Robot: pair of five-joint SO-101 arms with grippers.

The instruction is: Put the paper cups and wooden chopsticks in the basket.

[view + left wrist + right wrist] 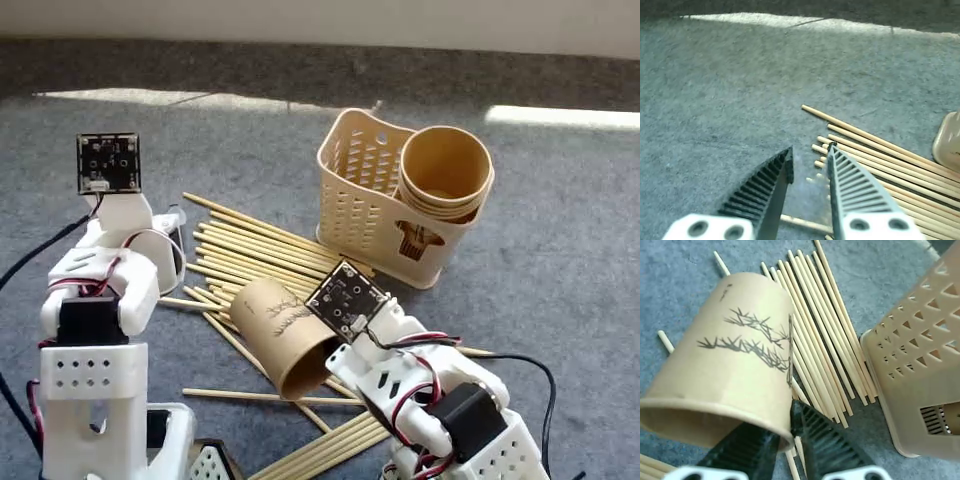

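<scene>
Paper cup (730, 355) rim is pinched by right gripper (792, 427); cup is tilted over chopsticks (825, 340), near-left of basket (920, 390). Left gripper (810, 150) is held narrowly open, empty, over the stick ends at the pile's left.

Tipped cup: a tan paper cup with a dark branch drawing (280, 335) is on its side over the pale wooden chopsticks (250, 245); the right gripper (792, 412) pinches its rim.
Stacked cups: a stack of tan paper cups (445, 170) leans inside the cream plastic basket with small holes (365, 190).
Chopsticks: many lie flat on the grey surface (560, 270), some touching the basket.
Basket: stands upright.
</scene>
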